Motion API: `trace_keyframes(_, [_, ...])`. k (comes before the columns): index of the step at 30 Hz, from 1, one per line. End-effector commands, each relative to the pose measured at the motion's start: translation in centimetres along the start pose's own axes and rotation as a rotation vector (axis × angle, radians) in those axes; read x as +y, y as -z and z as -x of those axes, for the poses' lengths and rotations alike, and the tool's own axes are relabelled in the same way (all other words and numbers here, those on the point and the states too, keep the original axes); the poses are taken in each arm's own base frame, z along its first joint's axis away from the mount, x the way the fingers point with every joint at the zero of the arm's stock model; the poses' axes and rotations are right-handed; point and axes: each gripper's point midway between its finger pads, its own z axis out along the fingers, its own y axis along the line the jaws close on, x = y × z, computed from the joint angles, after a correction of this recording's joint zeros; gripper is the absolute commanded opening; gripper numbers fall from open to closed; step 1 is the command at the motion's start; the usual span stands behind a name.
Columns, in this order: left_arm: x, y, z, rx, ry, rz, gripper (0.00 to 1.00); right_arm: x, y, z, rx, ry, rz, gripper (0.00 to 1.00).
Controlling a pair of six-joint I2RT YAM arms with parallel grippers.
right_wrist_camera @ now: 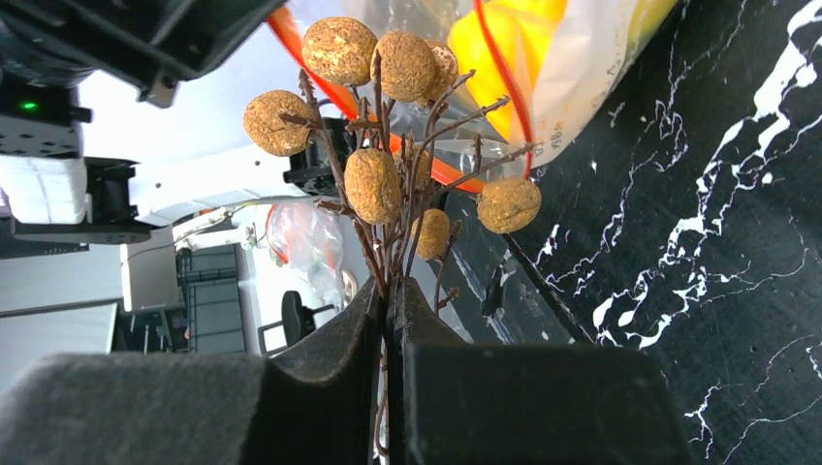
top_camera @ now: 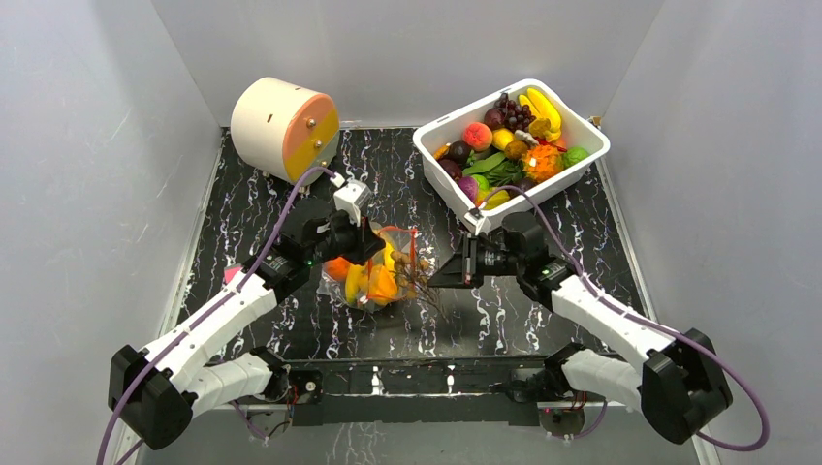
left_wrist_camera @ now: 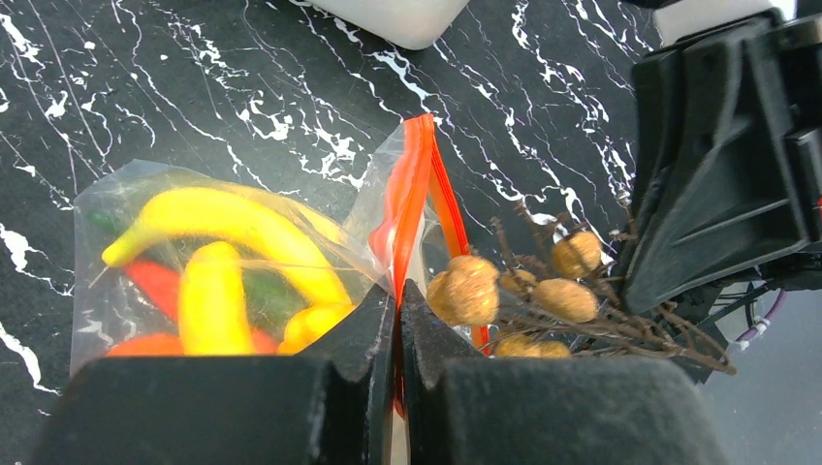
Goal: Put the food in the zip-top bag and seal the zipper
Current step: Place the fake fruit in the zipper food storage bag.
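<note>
Top: zip-top bag [top_camera: 368, 283] held up, mouth facing right pincer [top_camera: 448, 271]; left pincer [top_camera: 378, 249] at bag's rim.
Left wrist: clamped shut on zipper [left_wrist_camera: 412, 194]; bananas [left_wrist_camera: 233, 223] inside bag, berry sprig [left_wrist_camera: 523, 291] just beside mouth.
Right wrist: closed on sprig stem, long axis aimed at bag; nearer arm for insertion.

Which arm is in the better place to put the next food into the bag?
Right. The right pincer grips the brown berry twig beside the zip-top bag mouth; the left pincer is shut on the zipper, holding the bag.
</note>
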Motion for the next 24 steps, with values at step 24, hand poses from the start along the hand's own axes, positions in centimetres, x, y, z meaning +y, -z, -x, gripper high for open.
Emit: trace_keyframes(24, [-3.7,0.9,-0.5,0.032,-0.015,-0.208,0.00,-0.3,-4.7,2.1,0.009,-0.072,-0.160,0.00])
